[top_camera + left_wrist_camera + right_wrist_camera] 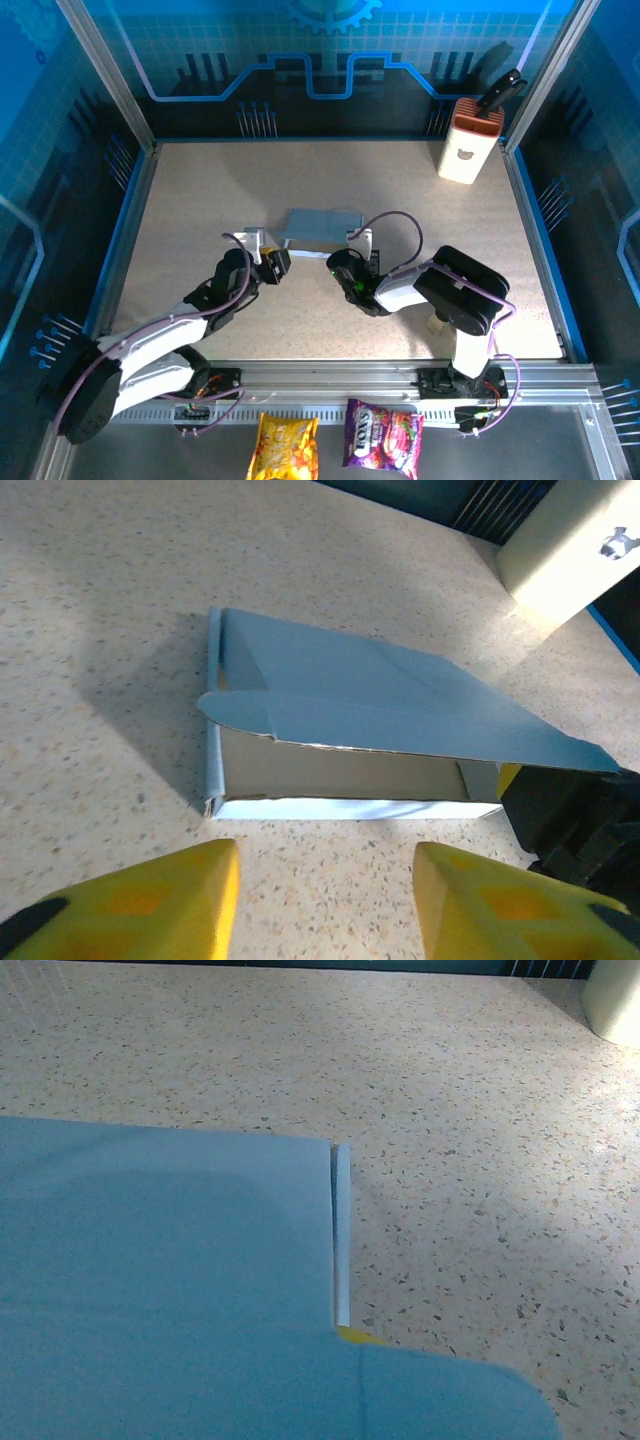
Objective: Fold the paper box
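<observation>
From the top camera: pale grey paper box (320, 226) lying around the middle of the speckled table (200, 200), just beyond both arms. Left gripper (284, 259) just beside the box's near left corner, apart from it; right gripper (352, 256) hard against the near right corner. Tall white-and-orange container (468, 148) with a bear mark standing well apart at the far right corner; two snack packets (285, 447) off the table, in front of the arm bases. From the left wrist camera: left gripper (325, 880) open, yellow fingers (150, 895) spread wide with bare table (100, 580) between them, gripping nothing. Paper box (380, 690) just ahead of the fingertips, not touching them, white front wall facing the camera. Lid tilted, low at the left and high at the right, brown inside showing through the gap. Black right gripper (570, 815) under the raised right end of the lid. Pale container (570, 550) at the upper right. From the right wrist camera: blue-grey lid of the paper box (160, 1260) very close, spread across the lower left and covering the right gripper's closed jaws. Sliver of a yellow finger (358, 1336) peeking from beneath the lid's edge. Jaws shut, lying below the sheet rather than pinching it, as far as can be told. Speckled table (480, 1110) beyond.
</observation>
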